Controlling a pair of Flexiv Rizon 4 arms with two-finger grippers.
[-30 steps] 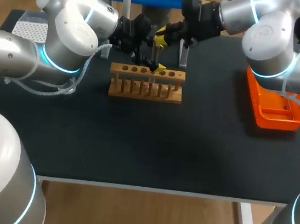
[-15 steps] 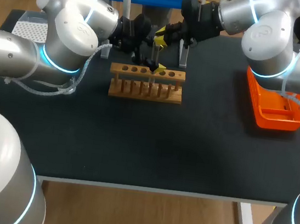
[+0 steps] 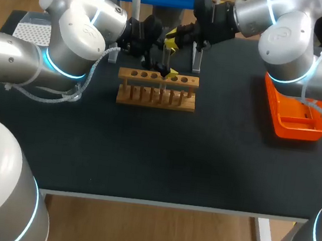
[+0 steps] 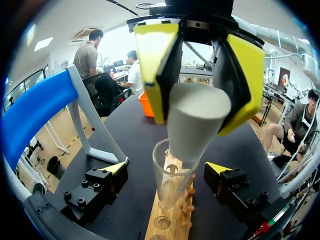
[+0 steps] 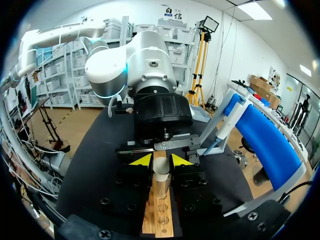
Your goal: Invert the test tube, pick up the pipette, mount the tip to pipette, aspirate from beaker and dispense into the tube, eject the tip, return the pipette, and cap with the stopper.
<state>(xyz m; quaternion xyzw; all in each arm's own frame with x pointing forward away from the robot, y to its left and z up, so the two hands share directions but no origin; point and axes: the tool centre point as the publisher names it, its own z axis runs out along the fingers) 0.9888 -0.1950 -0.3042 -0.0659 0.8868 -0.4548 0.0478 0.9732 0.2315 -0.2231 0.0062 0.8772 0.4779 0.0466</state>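
capping step, viewed over the wooden rack (image 3: 152, 98). the test tube (image 4: 165, 187) stands upright in one hole of the rack, mouth up. my right gripper (image 4: 197, 92) is closed on the pale stopper (image 4: 197, 120), a pad on each side. it holds the stopper narrow end down, right at the tube's mouth; i cannot tell whether stopper and glass touch. my left gripper (image 4: 167, 169) straddles the tube just above the rack, its fingers apart with a gap on both sides, so it grips nothing.

judged risks:
- (a) the stopper looks offset toward one side of the rim. pressed down like that, it may catch the glass lip and tip or chip the tube.
- (b) with my left fingers not bracing it, the tube can lean in its hole under a sideways push.
- (c) too firm a press could crack the glass against the rack.
- (d) the two grippers sit close together above the rack and may collide.
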